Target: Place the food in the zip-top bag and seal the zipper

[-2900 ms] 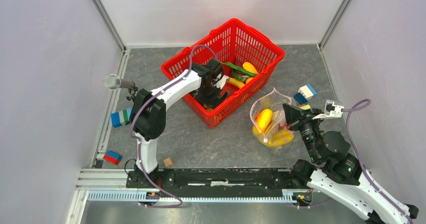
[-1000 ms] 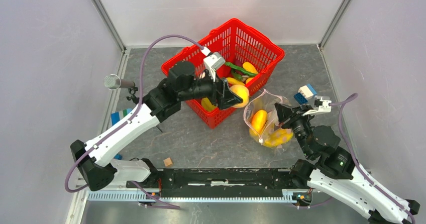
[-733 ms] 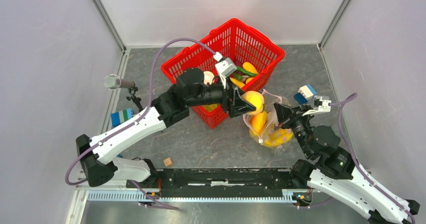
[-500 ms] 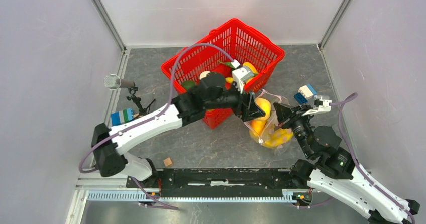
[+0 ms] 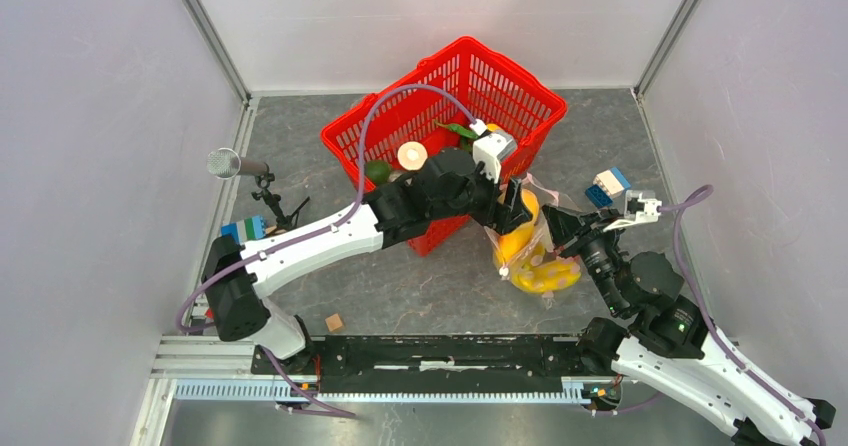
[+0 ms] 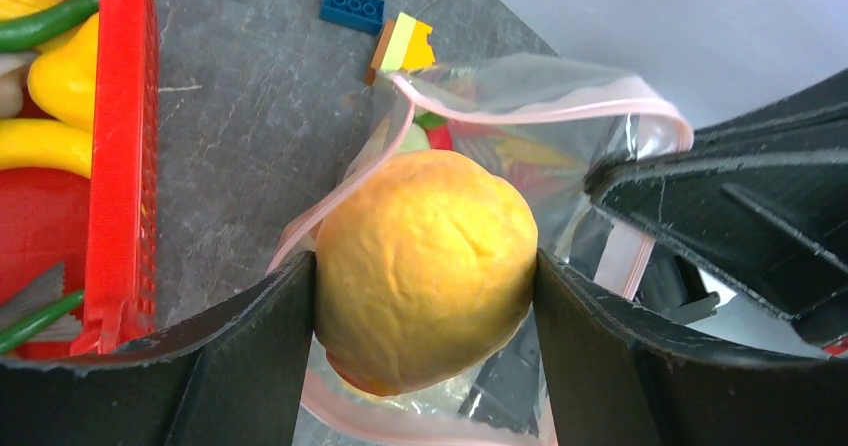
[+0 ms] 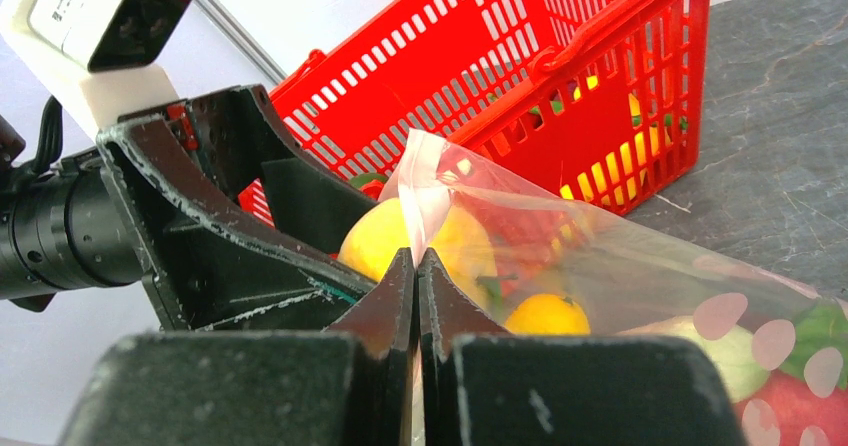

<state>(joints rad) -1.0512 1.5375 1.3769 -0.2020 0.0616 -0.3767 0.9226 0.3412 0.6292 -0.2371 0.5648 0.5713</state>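
My left gripper (image 6: pixel 425 266) is shut on a round yellow-orange piece of food (image 6: pixel 425 256), held right over the open mouth of the zip-top bag (image 6: pixel 520 106). In the top view that gripper (image 5: pixel 518 211) has reached past the red basket's (image 5: pixel 500 76) near corner to the bag (image 5: pixel 540 271). My right gripper (image 7: pixel 417 256) is shut on the bag's rim, pinching the pinkish zipper (image 7: pixel 425 191) and holding it up. Through the clear plastic show an orange fruit (image 7: pixel 545 316) and a red one (image 7: pixel 790 406). More food (image 6: pixel 60 81) lies in the basket.
Building bricks lie right of the bag (image 5: pixel 608 184) and by the left wall (image 5: pixel 242 234). A small wooden cube (image 5: pixel 334 322) sits near the front rail. A grey microphone on a stand (image 5: pixel 228 163) is at the left. White walls enclose the floor.
My left arm has swung right from the basket, carrying the yellow-orange fruit to the bag's mouth. The right gripper has kept its hold on the bag's rim.
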